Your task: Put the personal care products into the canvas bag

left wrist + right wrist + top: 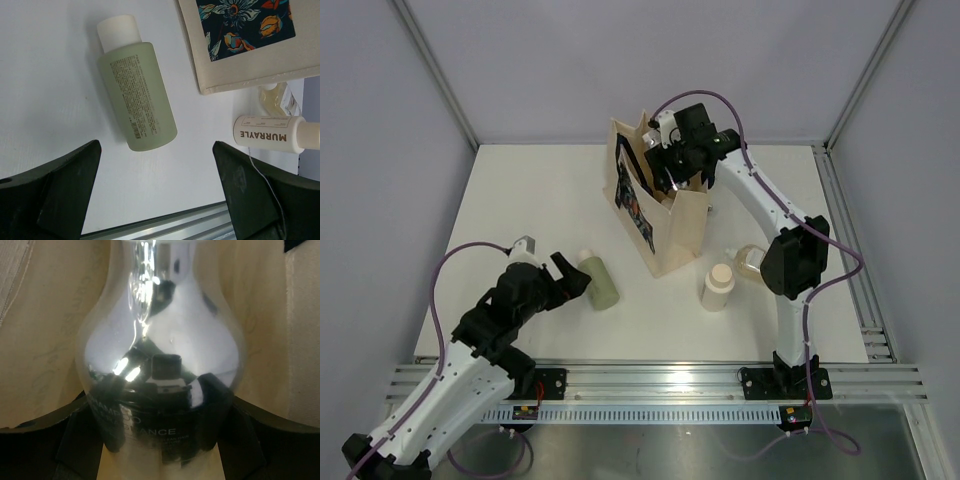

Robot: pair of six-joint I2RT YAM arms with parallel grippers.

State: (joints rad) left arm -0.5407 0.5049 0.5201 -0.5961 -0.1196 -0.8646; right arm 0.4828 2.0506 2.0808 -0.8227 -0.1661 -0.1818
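At the mouth of the canvas bag (680, 235) we see the right jaws pinching the silver bottle (160, 365) — slick, it may slip, or snag the rim and topple the bag. Left jaws spread wide above the green bottle (136, 95) lying on the table (520, 200).

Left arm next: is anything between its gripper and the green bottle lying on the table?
Nothing visible. The left gripper is open with the green bottle lying straight ahead, only bare table around it. The canvas bag and beige bottle sit off to one side.
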